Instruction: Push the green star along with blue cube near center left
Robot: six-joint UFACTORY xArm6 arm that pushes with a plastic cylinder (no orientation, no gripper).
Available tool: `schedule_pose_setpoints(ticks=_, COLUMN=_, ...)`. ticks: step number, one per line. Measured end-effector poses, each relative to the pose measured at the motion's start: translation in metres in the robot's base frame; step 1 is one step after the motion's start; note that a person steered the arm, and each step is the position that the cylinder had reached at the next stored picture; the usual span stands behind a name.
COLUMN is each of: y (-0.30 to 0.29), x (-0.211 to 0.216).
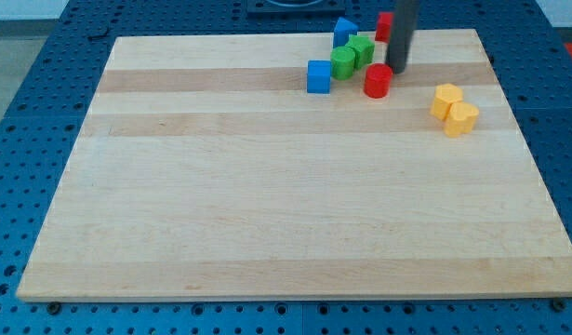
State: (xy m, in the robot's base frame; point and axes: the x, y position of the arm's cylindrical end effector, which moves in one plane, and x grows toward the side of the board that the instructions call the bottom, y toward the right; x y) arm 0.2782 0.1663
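The blue cube (pixel 318 76) sits near the view's top, right of centre. Two green blocks are on its upper right: a rounded one (pixel 342 63) that touches it and, behind that one, a notched one that looks like the green star (pixel 362 49). My tip (pixel 396 71) is at the end of the dark rod, right of the green blocks and just above and to the right of a red cylinder (pixel 378 81). The tip is apart from the green star and the blue cube.
A second blue block (pixel 345 32) lies at the board's top edge above the green ones. A red block (pixel 385 26) is partly hidden behind the rod. Two yellow blocks (pixel 446 100) (pixel 462 119) sit together at the view's right.
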Motion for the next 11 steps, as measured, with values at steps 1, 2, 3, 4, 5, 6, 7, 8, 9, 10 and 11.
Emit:
schedule_pose_setpoints(ticks=1, y=0.008, x=-0.015)
schedule_pose_setpoints(ticks=2, y=0.007, x=-0.029)
schedule_pose_setpoints(ticks=3, y=-0.015, x=-0.039)
schedule_pose_setpoints(ticks=4, y=-0.03, x=-0.051)
schedule_pose_setpoints(ticks=5, y=-0.06, x=-0.054)
schedule_pose_setpoints(ticks=6, y=-0.103, x=-0.039)
schedule_pose_setpoints(ticks=7, y=-0.129, x=0.001)
schedule_pose_setpoints(ticks=8, y=-0.154, x=0.044)
schedule_pose_setpoints(ticks=9, y=-0.193, x=0.092)
schedule_pose_setpoints(ticks=10, y=-0.237, x=0.143)
schedule_pose_setpoints(ticks=11, y=-0.272, x=0.186)
